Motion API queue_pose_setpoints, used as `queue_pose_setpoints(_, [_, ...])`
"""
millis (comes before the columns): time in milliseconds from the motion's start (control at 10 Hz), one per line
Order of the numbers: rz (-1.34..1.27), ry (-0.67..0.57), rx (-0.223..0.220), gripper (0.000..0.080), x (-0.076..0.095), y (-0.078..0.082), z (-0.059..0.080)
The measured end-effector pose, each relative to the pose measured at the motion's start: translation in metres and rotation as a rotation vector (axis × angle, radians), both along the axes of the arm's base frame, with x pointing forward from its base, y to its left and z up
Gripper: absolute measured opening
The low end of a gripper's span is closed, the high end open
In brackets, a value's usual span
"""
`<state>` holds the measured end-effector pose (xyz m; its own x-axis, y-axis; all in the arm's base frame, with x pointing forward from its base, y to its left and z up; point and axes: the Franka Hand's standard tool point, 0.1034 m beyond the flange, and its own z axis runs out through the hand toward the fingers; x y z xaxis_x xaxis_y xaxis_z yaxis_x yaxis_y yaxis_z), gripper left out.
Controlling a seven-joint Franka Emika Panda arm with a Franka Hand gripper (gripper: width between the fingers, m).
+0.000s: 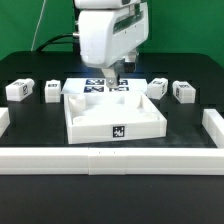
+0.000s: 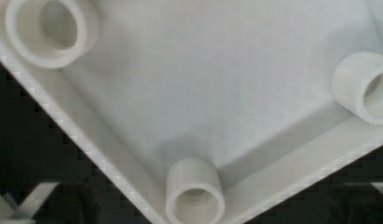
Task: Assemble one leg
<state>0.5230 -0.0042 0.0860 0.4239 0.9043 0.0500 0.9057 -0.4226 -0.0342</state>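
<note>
Two legs (image 1: pixel 17 90) (image 1: pixel 52 90) lie on the black table at the exterior view's left and two more (image 1: pixel 155 87) (image 1: pixel 183 91) at its right; each is a small white block with a tag. None is held. The large square white tray-like panel (image 1: pixel 110 118) lies in the middle. My gripper (image 1: pixel 110 78) hangs low over the panel's far edge. In the wrist view the panel's floor (image 2: pixel 206 90) fills the frame, and my gripper (image 2: pixel 200 214) is open, its fingers wide apart on either side of a corner socket (image 2: pixel 197 195). No leg shows in the wrist view.
The marker board (image 1: pixel 92 86) lies behind the panel, under the arm. A low white wall runs along the front (image 1: pixel 110 160), with short blocks at the left (image 1: pixel 3 120) and right (image 1: pixel 212 125). Two more corner sockets (image 2: pixel 46 35) (image 2: pixel 362 85) show in the wrist view.
</note>
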Motion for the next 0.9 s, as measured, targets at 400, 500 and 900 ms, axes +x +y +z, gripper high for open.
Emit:
queue_pose_setpoints(400, [0.254,-0.019,-0.006,0.0650,-0.015,-0.015,-0.011])
queue_pose_setpoints(500, [0.337,-0.004,-0.016,0.0650,-0.024,-0.016,-0.016])
queue_pose_setpoints(900, [0.452,0.023,-0.054,0.0650,-0.035,-0.017,-0.020])
